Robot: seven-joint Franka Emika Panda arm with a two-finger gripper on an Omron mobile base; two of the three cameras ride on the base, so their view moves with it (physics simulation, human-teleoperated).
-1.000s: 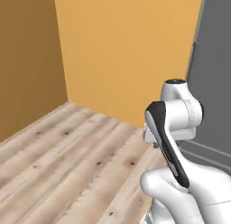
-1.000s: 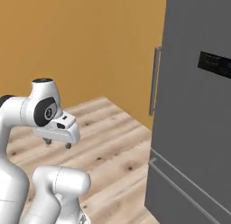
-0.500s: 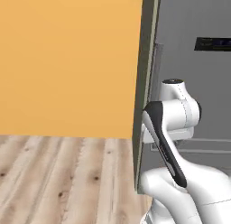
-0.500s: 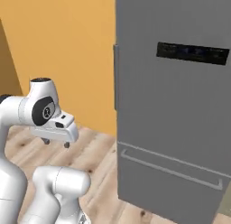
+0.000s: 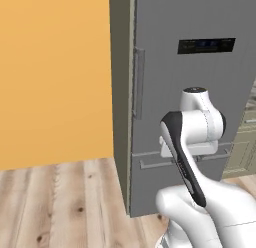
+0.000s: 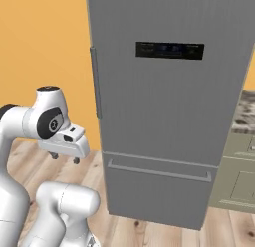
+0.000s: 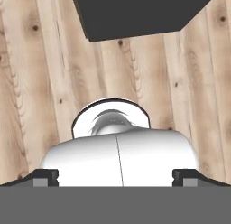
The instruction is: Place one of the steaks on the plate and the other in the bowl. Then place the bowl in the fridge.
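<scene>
The fridge (image 6: 169, 106) now sits pretty much square in front of the robot, door shut, long handle (image 6: 94, 81) down its left edge and the drawer pull (image 6: 158, 170) lower down. A second ago both base views were mostly orange wall (image 5: 55, 77) and wood floor (image 5: 60, 202), with just part of the fridge at the right, so the whole picture has swung round. That's the base turning, not the fridge moving. For the task it probably means the robot is just lining up on the kitchen; no steaks, plate or bowl to be seen yet, so nothing looks done and it's likely early days. The counter edge and cabinets (image 6: 239, 181) peek in at the right, which may be where the stuff is. The gripper (image 6: 64, 158) hangs tucked in close to the arm, pointing down at the floor, fingers spread as wide as they go with nothing between them, touching nothing. The hand view looks straight down at the floorboards with the two fingertips (image 7: 45, 177) far apart.
</scene>
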